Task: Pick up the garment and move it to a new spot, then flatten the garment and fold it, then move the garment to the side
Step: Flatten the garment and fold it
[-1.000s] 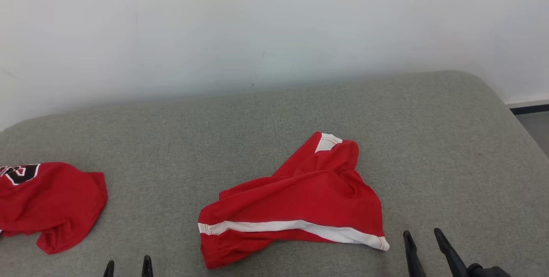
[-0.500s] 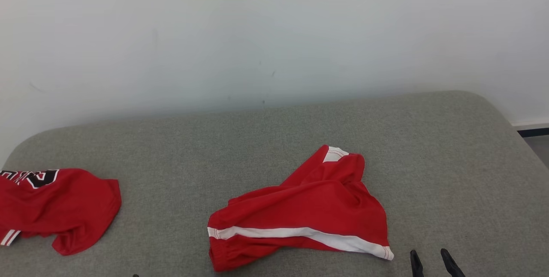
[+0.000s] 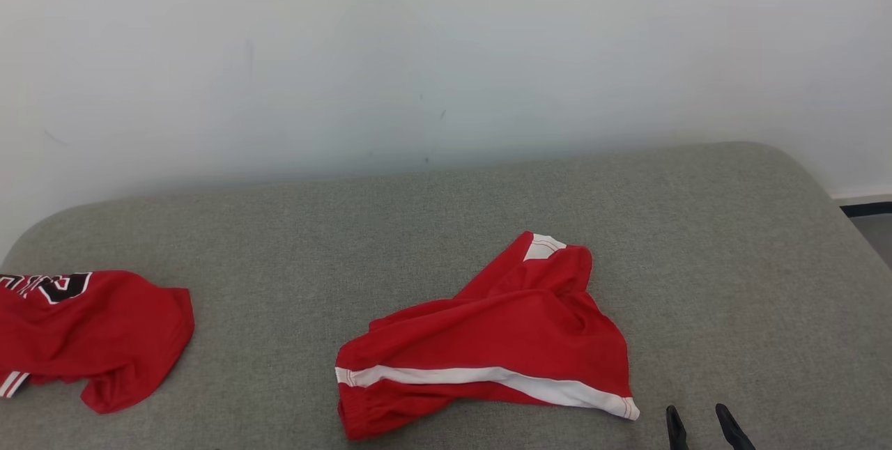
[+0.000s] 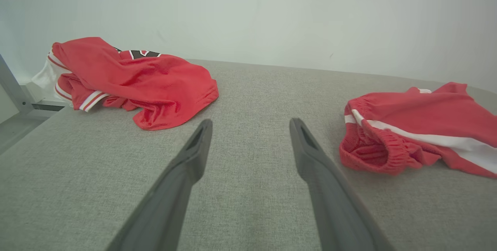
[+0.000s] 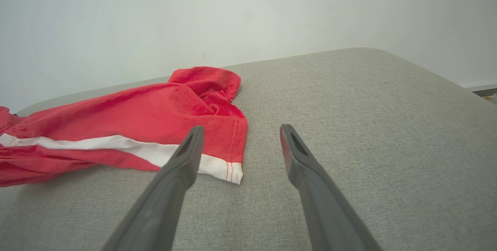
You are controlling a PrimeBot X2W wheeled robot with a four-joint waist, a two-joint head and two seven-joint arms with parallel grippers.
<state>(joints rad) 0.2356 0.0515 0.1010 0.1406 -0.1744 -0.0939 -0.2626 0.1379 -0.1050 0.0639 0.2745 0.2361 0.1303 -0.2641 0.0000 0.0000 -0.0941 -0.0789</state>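
Garment [image 3: 502, 338]: red shorts with a white side stripe, lying crumpled near the middle of the surface, closer to its near edge than to the wall.
Long axis: roughly left to right across the head view, following the white stripe, and dipping slightly toward the robot at the right end.
Ends: the gathered elastic waistband points to the robot's left; a white-edged leg hem points to its right.
Upper lobe: a second leg is folded away from the robot, its white-patched tip pointing toward the wall.
Second garment [image 3: 97, 331]: red top with black and white lettering, bunched at the far left, well apart from the shorts.
Right gripper [image 3: 700, 428]: fingers spread, nothing between them; it sits near the hem corner of the shorts and apart from it.
Left gripper [image 4: 250, 122]: fingers spread and empty, over bare fabric between the two red pieces.
Surface [image 3: 732, 262]: grey woven upholstery, flat, with rounded far corners.
Wall [image 3: 446, 53]: plain white with a few small dark specks, rising directly behind the surface.
Floor [image 3: 879, 234]: a grey patch at the right edge, below a dark skirting strip [image 3: 867, 208].
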